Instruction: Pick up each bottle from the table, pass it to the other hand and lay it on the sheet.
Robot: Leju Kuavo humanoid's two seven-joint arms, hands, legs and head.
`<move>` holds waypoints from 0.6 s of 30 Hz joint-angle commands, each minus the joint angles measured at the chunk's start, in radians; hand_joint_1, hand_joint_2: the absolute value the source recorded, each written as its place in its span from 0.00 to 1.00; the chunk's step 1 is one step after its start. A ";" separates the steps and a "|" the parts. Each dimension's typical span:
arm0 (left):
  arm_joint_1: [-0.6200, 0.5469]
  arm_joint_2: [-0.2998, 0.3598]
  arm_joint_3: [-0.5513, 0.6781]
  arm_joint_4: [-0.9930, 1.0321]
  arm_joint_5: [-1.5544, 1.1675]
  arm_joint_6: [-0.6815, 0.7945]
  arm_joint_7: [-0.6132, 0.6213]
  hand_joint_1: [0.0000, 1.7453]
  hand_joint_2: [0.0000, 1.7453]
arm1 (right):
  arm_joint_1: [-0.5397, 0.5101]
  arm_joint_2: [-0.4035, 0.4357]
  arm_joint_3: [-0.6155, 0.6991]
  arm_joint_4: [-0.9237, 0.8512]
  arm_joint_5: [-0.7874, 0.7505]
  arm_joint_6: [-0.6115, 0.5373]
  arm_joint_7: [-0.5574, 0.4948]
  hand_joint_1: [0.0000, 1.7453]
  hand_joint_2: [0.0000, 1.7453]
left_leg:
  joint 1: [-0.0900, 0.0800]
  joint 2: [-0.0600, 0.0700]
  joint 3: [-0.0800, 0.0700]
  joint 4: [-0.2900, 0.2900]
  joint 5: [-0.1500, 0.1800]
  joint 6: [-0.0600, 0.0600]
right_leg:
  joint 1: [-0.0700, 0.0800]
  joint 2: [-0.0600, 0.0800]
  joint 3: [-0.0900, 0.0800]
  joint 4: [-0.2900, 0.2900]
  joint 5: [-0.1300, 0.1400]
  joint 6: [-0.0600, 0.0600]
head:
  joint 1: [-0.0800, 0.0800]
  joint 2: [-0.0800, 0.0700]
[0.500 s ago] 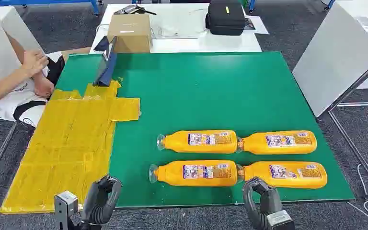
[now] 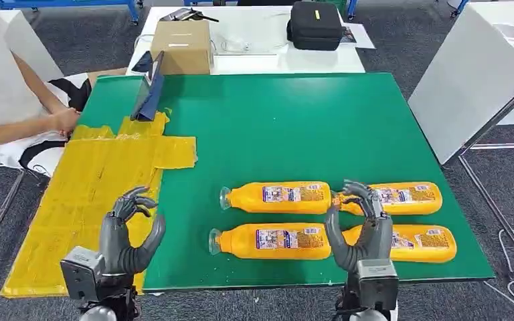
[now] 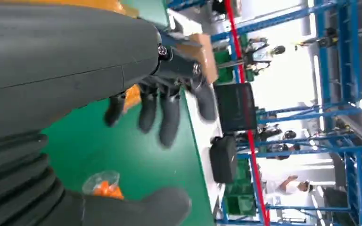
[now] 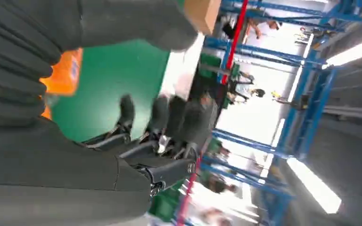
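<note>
Several orange bottles lie on their sides on the green table (image 2: 288, 127) in two rows: far left bottle (image 2: 278, 197), far right bottle (image 2: 405, 196), near left bottle (image 2: 272, 241), near right bottle (image 2: 415, 243). My right hand (image 2: 360, 231) is raised with fingers spread, empty, above the gap between the near bottles. My left hand (image 2: 128, 234) is raised and empty over the near edge of the yellow sheet (image 2: 90, 194). A clear bottle cap end (image 3: 101, 183) appears in the left wrist view past my left hand (image 3: 165, 108). In the right wrist view, my right hand (image 4: 160, 127) hangs over an orange bottle (image 4: 61, 73).
A person's arm (image 2: 20, 127) rests at the table's left edge by the sheet. A dark blue board (image 2: 148, 90) leans at the sheet's far end. A cardboard box (image 2: 182, 45) and black case (image 2: 314, 24) sit on the white table behind. A white panel (image 2: 468, 73) stands on the right.
Both hands have risen from below the table's near edge and their fingers have spread. The person's hand has moved slightly right toward the sheet.
</note>
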 commanded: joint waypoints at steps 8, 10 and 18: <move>-0.017 0.051 -0.016 0.001 -0.012 -0.023 0.036 0.00 1.00 | -0.111 -0.161 0.091 0.023 0.328 0.001 0.164 0.00 1.00 | 0.000 0.002 0.002 -0.001 -0.002 0.000 | 0.001 0.001 0.002 -0.001 -0.001 -0.002 | 0.000 0.000; -0.018 0.040 0.005 -0.012 -0.017 -0.058 0.056 0.00 1.00 | -0.179 -0.218 0.115 0.065 0.522 0.057 0.267 0.00 1.00 | 0.000 0.004 0.003 -0.001 -0.002 0.001 | 0.001 0.002 0.002 -0.002 0.000 -0.002 | 0.000 0.000; -0.088 0.001 0.006 0.011 0.015 -0.163 0.055 0.00 1.00 | -0.464 -0.246 0.266 0.288 0.776 0.201 0.343 0.00 1.00 | 0.000 0.004 0.002 -0.001 0.000 0.002 | 0.001 0.003 0.001 -0.001 0.001 -0.001 | 0.000 0.000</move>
